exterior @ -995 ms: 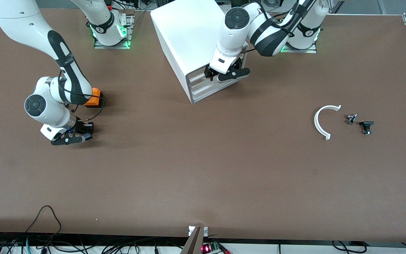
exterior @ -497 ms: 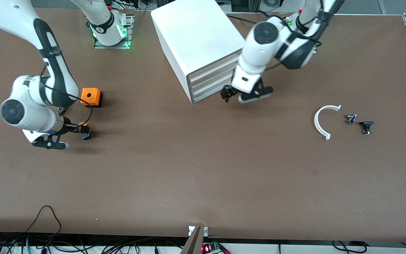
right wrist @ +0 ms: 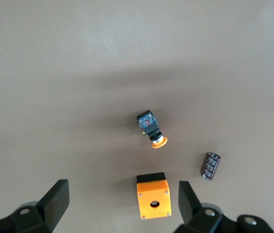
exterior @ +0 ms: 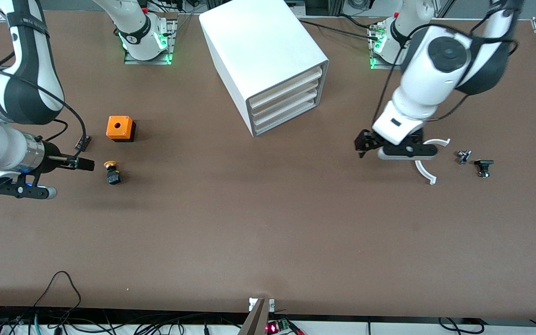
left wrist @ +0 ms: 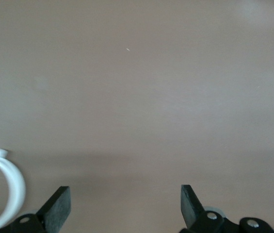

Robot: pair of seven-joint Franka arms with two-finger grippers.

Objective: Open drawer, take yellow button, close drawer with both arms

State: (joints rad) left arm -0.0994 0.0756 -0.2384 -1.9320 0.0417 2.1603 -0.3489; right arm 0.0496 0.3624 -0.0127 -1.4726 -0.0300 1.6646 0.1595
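Observation:
The white cabinet (exterior: pixel 268 56) stands at the back middle of the table, and all of its drawers (exterior: pixel 285 104) are shut. The button (exterior: pixel 112 173), yellow cap on a black body, lies on the table nearer the front camera than the orange cube (exterior: pixel 120 128). My right gripper (exterior: pixel 70 178) is open and empty, up over the table beside the button at the right arm's end. Its wrist view (right wrist: pixel 123 201) shows the button (right wrist: pixel 151 128) and the cube (right wrist: pixel 153 196) below. My left gripper (exterior: pixel 389 150) is open and empty over the table by a white curved piece (exterior: pixel 424 164).
A small dark cylinder (exterior: pixel 83 142) lies beside the cube and also shows in the right wrist view (right wrist: pixel 210 166). Two small black parts (exterior: pixel 463 157) (exterior: pixel 483 167) lie past the white curved piece (left wrist: pixel 13 189) toward the left arm's end.
My right gripper has let go of the button and drawn away from it. My left arm has swung from the cabinet's drawer fronts to over the white curved piece.

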